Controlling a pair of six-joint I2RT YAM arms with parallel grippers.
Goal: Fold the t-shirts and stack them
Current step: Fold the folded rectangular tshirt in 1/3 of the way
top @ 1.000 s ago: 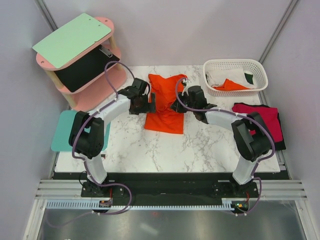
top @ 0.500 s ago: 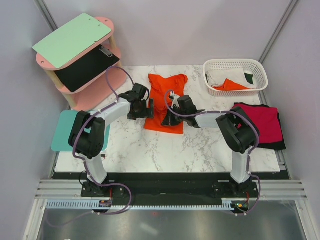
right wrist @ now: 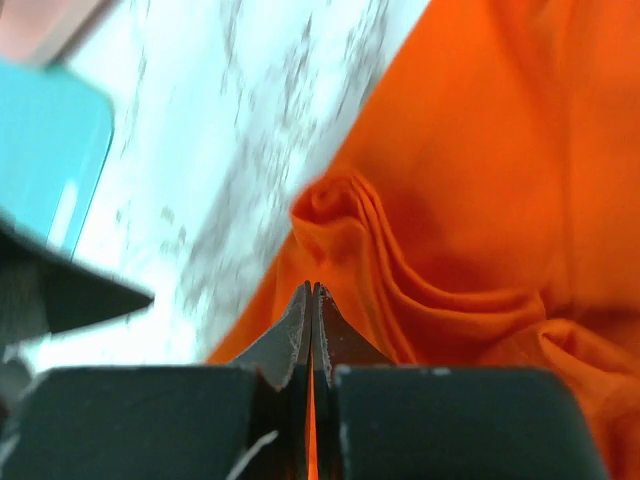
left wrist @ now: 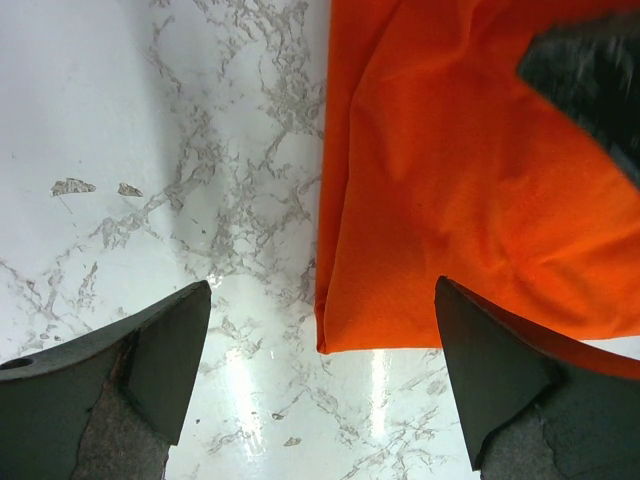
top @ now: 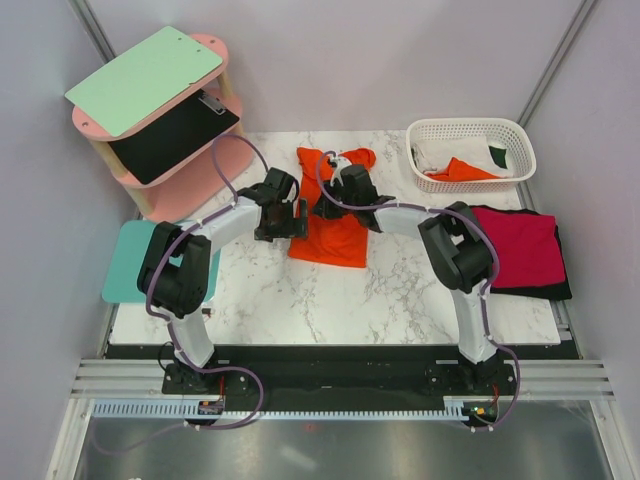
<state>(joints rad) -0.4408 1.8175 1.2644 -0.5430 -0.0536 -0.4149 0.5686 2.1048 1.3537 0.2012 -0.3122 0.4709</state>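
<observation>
A bright orange t-shirt lies partly folded at the middle back of the marble table. My left gripper is open at its left edge; in the left wrist view the jaws straddle the shirt's near left corner, just above the table. My right gripper is over the shirt's left part, shut on a fold of the orange cloth, jaws pressed together. A crimson red t-shirt lies folded on a black one at the right edge.
A white lattice basket at the back right holds white, orange and dark green cloth. A pink two-tier shelf stands at the back left. A teal mat lies at the left edge.
My right gripper has moved from the shirt's right edge across to its left side, drawing cloth over. The shirt looks about as wide as before. My left gripper has barely moved.
</observation>
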